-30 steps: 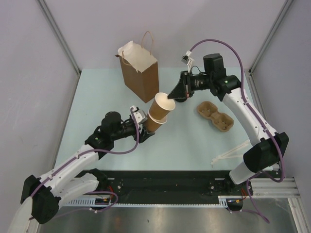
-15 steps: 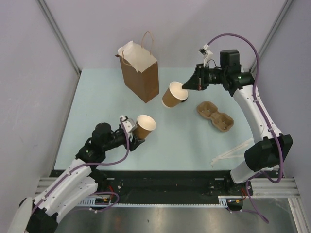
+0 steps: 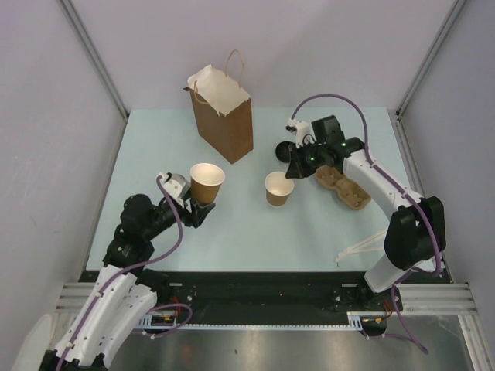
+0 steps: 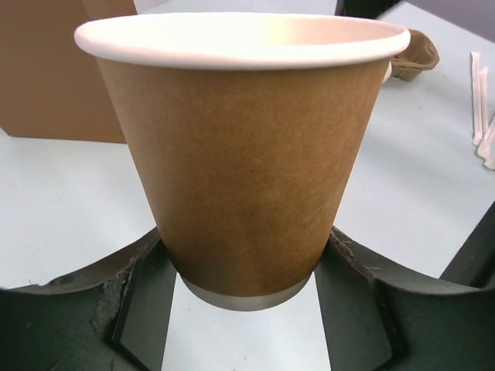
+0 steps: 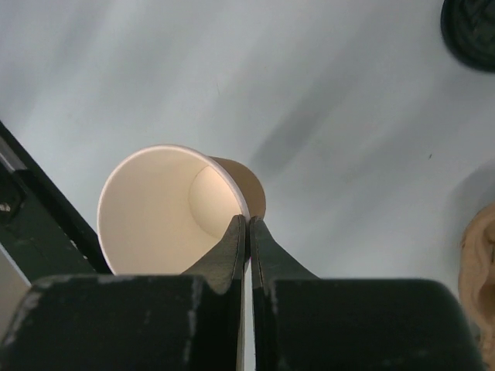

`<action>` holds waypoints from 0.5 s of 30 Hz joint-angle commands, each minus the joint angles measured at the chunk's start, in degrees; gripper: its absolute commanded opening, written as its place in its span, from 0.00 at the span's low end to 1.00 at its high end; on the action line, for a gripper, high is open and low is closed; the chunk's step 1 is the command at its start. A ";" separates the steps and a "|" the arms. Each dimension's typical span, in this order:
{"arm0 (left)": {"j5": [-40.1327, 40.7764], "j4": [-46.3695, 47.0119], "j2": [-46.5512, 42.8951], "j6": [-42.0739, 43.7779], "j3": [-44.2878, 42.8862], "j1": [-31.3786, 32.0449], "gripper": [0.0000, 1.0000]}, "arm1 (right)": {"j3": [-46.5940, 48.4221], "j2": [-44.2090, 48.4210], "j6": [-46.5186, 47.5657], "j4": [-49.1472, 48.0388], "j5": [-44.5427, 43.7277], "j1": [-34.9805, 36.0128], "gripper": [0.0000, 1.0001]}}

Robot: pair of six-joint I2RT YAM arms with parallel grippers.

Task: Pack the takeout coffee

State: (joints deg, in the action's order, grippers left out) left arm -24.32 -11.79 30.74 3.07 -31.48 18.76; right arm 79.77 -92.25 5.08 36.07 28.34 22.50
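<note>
Nearest on the pale surface (image 3: 147, 154), toward its near right corner, lie a few pale sticks (image 3: 363, 247). Left of the middle, my left gripper (image 3: 201, 209) grips a paper cup (image 3: 206, 183) by its lower wall. There is a finger (image 4: 116, 309) on each side, and the cup is upright with its mouth open. Near the middle, my right gripper (image 3: 288, 176) is closed on the rim of a second cup (image 3: 278, 188), pinching the wall between the fingers (image 5: 236, 247). That cup also stands mouth-up, and I cannot tell whether its base touches the surface. Just right of it lies a brown two-cup tray (image 3: 344, 184). Part of a round black lid (image 5: 468, 23) lies on the surface beyond that cup. Farthest back, by the far edge, stands a brown paper bag (image 3: 224, 116), upright and open.
</note>
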 commanded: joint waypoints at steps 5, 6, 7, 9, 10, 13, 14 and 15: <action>1.11 3.96 0.90 -6.67 -1.30 -0.83 0.63 | -11.47 3.74 0.81 -8.30 -2.85 5.09 0.00; 1.11 4.32 0.99 -6.76 -1.21 -0.83 0.64 | -12.43 3.92 0.98 -10.13 -2.85 5.36 0.00; 1.03 4.58 1.07 -6.94 -1.21 -0.83 0.64 | -14.44 4.44 1.07 -11.10 -2.94 5.53 0.00; 1.02 5.02 1.51 -7.29 -1.30 -0.83 0.64 | -16.04 4.71 0.98 -13.74 -3.20 5.80 0.00; 1.02 5.29 1.69 -7.29 -1.30 -0.83 0.64 | -16.66 4.80 1.07 -14.36 -3.29 5.97 0.00; 1.02 5.73 1.87 -7.29 -1.39 -0.83 0.65 | -18.24 5.06 1.07 -16.21 -3.46 6.15 0.00; 1.02 5.81 1.87 -7.29 -1.39 -0.83 0.65 | -18.59 5.58 1.24 -16.56 -3.55 6.32 0.01; 0.94 5.73 1.95 -7.20 -1.30 -0.83 0.65 | -18.77 5.76 1.42 -16.56 -3.55 6.50 0.07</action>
State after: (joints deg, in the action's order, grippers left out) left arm -23.68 -8.95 32.60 -2.83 -31.48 18.44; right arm 61.69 -89.73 5.26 25.21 25.65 28.40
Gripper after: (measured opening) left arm 0.681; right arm 0.018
